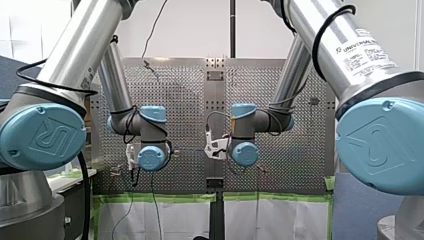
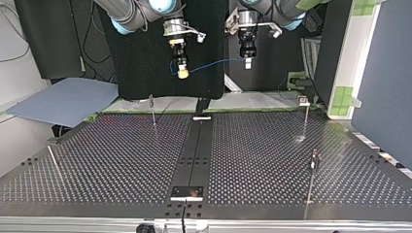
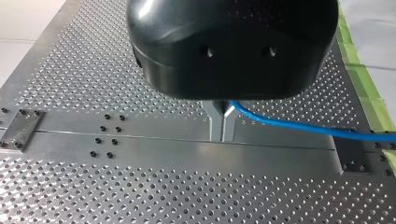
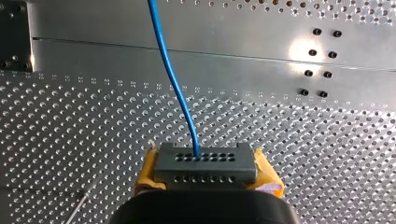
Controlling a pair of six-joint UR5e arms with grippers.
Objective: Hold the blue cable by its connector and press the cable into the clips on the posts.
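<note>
cable (image 4: 173, 79) runs from connector (image 4: 205, 164) pinched in my right pincer (image 4: 208, 176) to my left pincer (image 3: 222, 132), pressed together on it.

Cable (image 4: 174, 84): bright blue, plain, one shade along all that shows.
Connector (image 4: 205, 161): dark grey, with two rows of small round black holes across its face.
Right gripper (image 4: 205, 173): yellow-orange pads (image 4: 146, 173), black housing.
Left gripper (image 3: 222, 137): glossy black housing, bare silver-grey metal fingers (image 3: 215, 122).
Table (image 3: 116, 196): silver-grey metal, dotted all over with an even grid of small dark holes. The strip (image 3: 154, 147) across its middle is plain, with a few black screw heads (image 3: 103, 141).
Tape (image 1: 165, 198): light green, along the table's edge.
Arms (image 1: 95, 35): brushed silver tubes with sky-blue joint caps (image 1: 40, 137).
Board (image 2: 63, 99): flat blue-grey, unpatterned.
</note>
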